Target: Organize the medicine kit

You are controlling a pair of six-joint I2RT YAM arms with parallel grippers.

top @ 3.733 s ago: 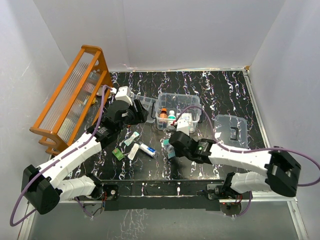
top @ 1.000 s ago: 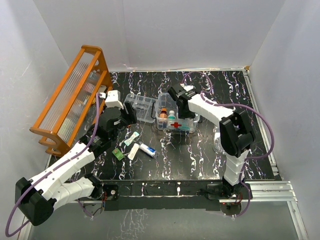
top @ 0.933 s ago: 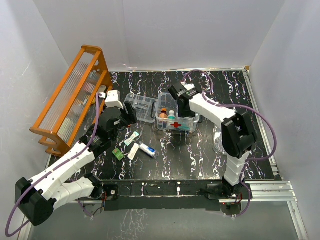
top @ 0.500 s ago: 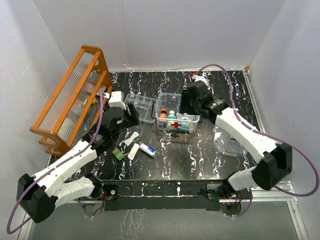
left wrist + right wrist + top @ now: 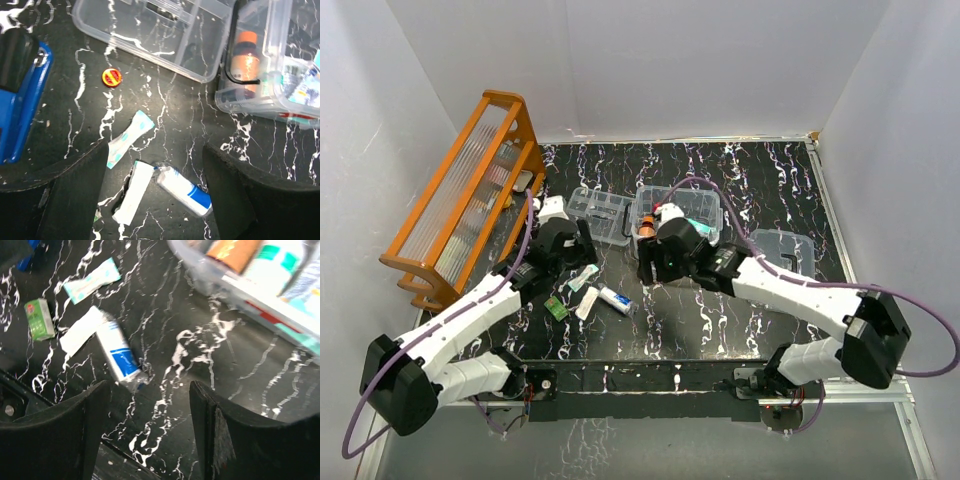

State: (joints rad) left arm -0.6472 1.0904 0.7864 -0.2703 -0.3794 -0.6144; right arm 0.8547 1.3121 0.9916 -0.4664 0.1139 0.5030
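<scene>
Left gripper [image 5: 155,152] hangs wide open and empty above a tube [image 5: 182,186] and a sachet [image 5: 129,139]. Right gripper [image 5: 149,390], also spread and empty, hovers just in front of the medicine kit [image 5: 706,202]. The kit sits mid-table [image 5: 760,170], open top up, with its long axis running left to right. Its lid [image 5: 782,252] lies flat to its right.

table [image 5: 770,180]: black marble-look top with white veins, smooth and glossy
medicine kit [image 5: 226,100]: clear hard plastic, shiny
lid [image 5: 785,250]: the same clear plastic, with a dark handle
divided tray [image 5: 150,35]: clear glossy plastic
rack [image 5: 500,110]: orange wood with a smooth finish, around ribbed translucent panels
sachet [image 5: 129,138]: thin white and teal wrapper, possibly paper; the view is too soft to be sure
tube [image 5: 184,185]: white and blue, glossy
green box [image 5: 39,317]: matt cardboard
left gripper [image 5: 155,150]: matt black fingers
</scene>
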